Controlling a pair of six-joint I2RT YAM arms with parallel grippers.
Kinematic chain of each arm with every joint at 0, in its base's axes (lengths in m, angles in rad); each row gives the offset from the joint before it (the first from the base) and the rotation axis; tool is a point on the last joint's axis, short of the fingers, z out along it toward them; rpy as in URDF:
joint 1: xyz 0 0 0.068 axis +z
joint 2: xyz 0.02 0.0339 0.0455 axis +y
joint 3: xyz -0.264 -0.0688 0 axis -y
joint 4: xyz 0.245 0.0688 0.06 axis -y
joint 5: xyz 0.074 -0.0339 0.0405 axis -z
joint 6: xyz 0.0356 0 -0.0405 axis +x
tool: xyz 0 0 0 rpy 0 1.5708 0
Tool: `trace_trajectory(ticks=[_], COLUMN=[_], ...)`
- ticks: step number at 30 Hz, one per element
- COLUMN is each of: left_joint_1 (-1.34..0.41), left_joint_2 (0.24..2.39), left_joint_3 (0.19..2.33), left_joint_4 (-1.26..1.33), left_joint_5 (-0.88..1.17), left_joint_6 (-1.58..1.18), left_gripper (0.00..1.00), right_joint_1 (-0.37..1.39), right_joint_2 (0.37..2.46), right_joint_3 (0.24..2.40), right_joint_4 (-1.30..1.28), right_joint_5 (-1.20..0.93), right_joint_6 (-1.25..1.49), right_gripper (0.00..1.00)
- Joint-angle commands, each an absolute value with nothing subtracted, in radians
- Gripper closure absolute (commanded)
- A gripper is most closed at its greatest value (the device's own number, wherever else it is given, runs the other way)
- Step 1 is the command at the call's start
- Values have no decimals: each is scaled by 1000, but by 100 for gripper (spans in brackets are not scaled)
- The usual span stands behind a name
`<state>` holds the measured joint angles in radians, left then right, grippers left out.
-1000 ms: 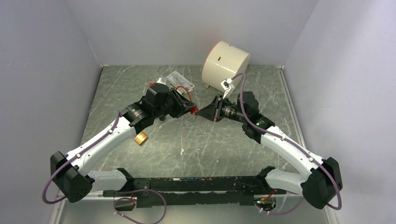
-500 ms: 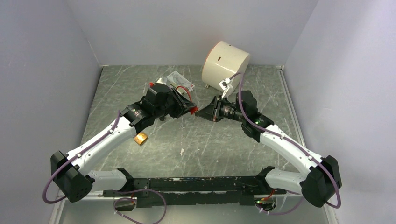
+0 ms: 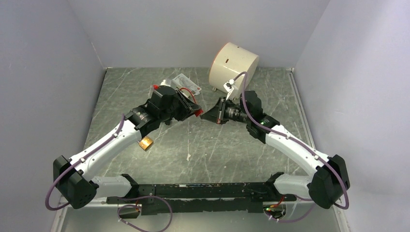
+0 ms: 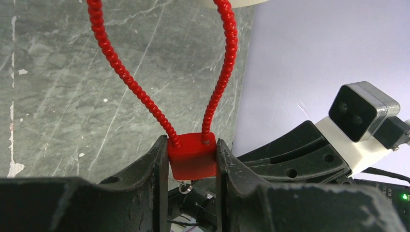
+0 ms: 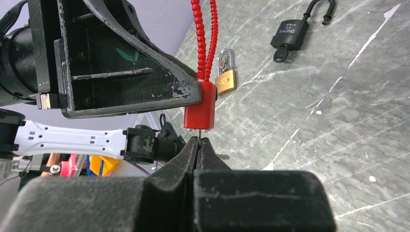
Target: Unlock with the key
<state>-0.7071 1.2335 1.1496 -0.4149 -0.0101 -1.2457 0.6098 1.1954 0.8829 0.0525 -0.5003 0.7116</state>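
Marble tabletop (image 5: 338, 96); left pincer (image 4: 191, 149) clamps red lock (image 4: 193, 163), only right wrist shows right pincer (image 5: 197, 143) nipping key (image 5: 197, 133)

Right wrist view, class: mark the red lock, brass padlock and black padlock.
red lock (image 5: 199, 107), right wrist view, its body.
brass padlock (image 5: 226, 81), right wrist view, its body.
black padlock (image 5: 289, 35), right wrist view, its body.

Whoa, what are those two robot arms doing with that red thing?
The left gripper is clamped on a small red plastic padlock with a beaded red cable loop, holding it above the grey marble table. The right gripper is pinched shut just beneath it, on what looks like a thin metal key sticking out of the lock's bottom. Both ends of the loop sit in the lock, so it is not open yet.
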Motion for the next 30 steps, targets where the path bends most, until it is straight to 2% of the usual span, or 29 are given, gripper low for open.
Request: trace_trajectory(ticks=[1, 9, 14, 23, 30], left_joint_1=[-711, -715, -714, -714, -714], left_joint_2=[1225, 1249, 1235, 1136, 1104], left_joint_3=[1174, 1137, 1090, 1015, 981], left_joint_4=[-344, -320, -241, -60, 137], left_joint_5=[47, 171, 213, 116, 105], left_joint_6=[-1294, -1397, -1448, -1383, -1347], left_gripper=[97, 97, 97, 98, 97], right_joint_1=[610, 609, 595, 501, 488], right_joint_2=[1240, 1335, 1365, 1286, 1230], right_joint_3=[959, 1110, 1110, 881, 723], right_joint_4=[41, -91, -57, 323, 655], right_joint_5=[-440, -390, -419, -657, -701], right_joint_6=[724, 831, 872, 1256, 1608], right_gripper=[100, 100, 100, 100, 100])
